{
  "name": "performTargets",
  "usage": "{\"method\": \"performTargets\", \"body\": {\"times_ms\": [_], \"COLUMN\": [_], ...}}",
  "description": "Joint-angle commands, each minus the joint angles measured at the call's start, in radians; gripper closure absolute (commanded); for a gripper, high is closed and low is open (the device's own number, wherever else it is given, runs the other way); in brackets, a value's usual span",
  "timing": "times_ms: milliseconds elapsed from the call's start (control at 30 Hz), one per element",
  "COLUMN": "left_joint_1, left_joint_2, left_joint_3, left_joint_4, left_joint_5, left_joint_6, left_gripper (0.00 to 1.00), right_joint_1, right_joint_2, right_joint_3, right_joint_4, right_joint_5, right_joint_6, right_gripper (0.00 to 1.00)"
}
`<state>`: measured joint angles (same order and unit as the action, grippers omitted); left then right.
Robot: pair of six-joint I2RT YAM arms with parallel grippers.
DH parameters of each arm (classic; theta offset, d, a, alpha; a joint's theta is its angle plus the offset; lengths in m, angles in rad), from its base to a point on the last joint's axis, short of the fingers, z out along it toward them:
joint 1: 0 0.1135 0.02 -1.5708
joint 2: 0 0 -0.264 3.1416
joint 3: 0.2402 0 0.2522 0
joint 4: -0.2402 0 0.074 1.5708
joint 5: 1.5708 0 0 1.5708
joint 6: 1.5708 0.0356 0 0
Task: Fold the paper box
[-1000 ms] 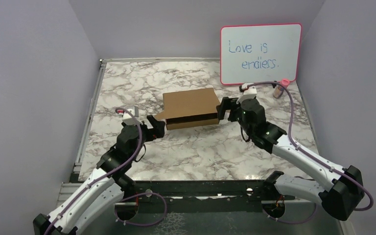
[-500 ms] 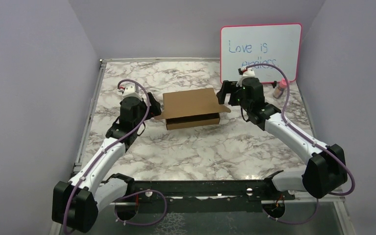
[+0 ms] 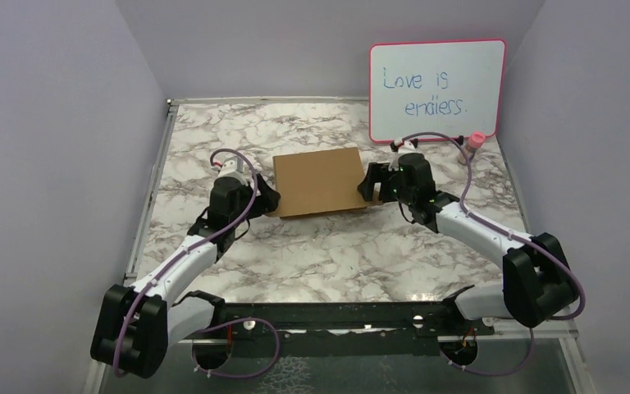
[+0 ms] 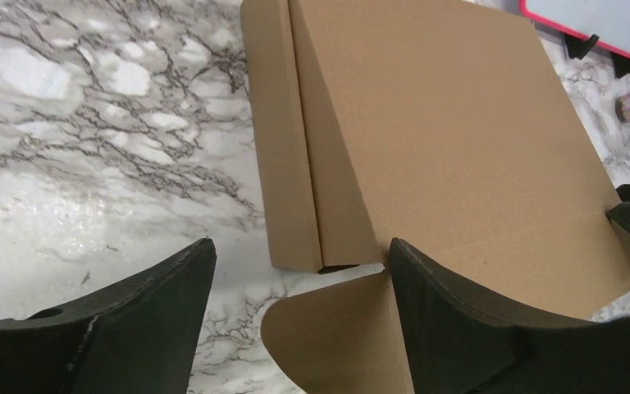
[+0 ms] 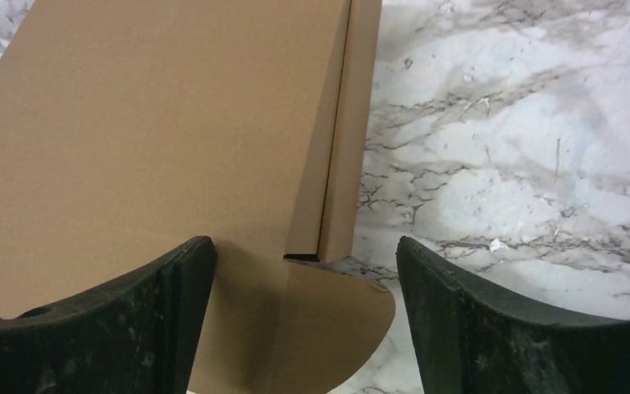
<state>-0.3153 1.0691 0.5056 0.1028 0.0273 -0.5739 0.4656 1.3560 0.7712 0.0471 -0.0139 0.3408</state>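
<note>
Marble table: one paper box, lid still partly open.
My left gripper: spread astride one flap.
My right gripper: spread astride a second flap.

Paper box cropped at top/left, R wrist view; rounded tab cut at bottom, L wrist; pink-capped item, poss. a bottle, too small.

The paper box lies on the table, with the whiteboard behind-right. The left gripper flanks its left end, the right gripper its right.
</note>
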Motion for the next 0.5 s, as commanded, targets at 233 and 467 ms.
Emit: {"method": "performTargets", "body": {"times_ms": [233,467], "left_joint_1": [0.001,0.001], "left_joint_2": [0.061,0.096], "left_joint_3": [-0.097,-0.128], "left_joint_4": [0.132,0.160], "left_joint_5": [0.066,0.053], "left_joint_6": [-0.046,-0.045], "left_gripper": [0.31,0.33], "right_joint_1": [0.002,0.001], "right_joint_2": [0.021,0.050], "right_joint_3": [-0.109,-0.186], "right_joint_4": [0.135,0.213], "right_joint_5": [-0.081,-0.043], "right_joint_6": [0.045,0.076], "right_gripper": [0.18,0.23]}}
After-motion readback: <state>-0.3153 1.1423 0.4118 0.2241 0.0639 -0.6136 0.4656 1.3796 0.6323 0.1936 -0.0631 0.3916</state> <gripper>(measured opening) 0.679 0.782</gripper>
